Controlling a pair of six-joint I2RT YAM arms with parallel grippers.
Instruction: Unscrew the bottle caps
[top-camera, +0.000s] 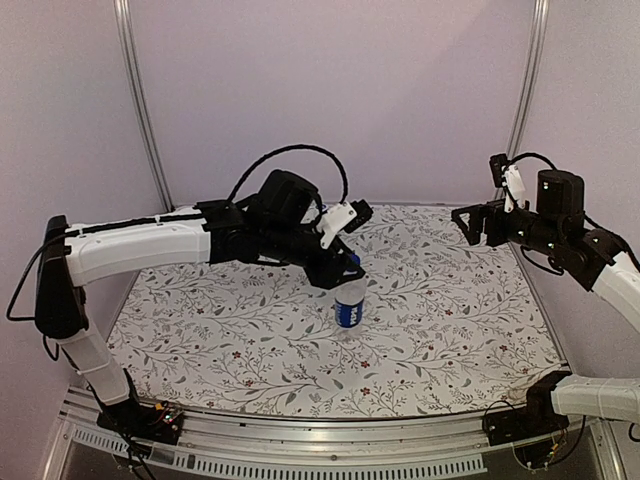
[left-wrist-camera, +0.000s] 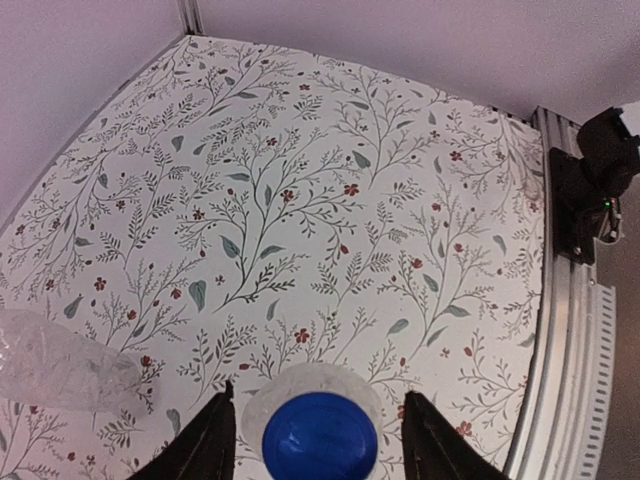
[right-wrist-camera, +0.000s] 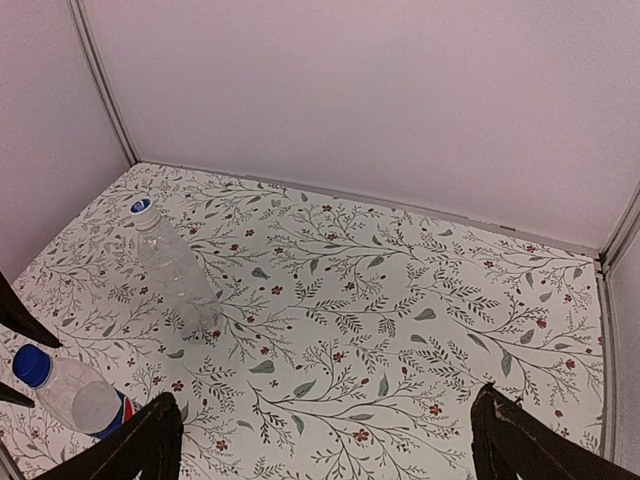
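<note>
Standing upright mid-way across the bench, labelled bottle has solid blue cap on; dark blue label band, white lettering too small to read. Around cap, left end effector spread, gap visible both sides. Nearby but apart, plain bottle with whitish blue-topped cap on. Off right, right end effector spread wide, hanging above bench

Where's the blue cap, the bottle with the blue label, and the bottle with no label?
blue cap (left-wrist-camera: 320, 437): left wrist view, its flat top
labelled bottle (top-camera: 348, 312): top external view, its blue label
unlabelled bottle (right-wrist-camera: 175, 270): right wrist view, its clear body
</note>
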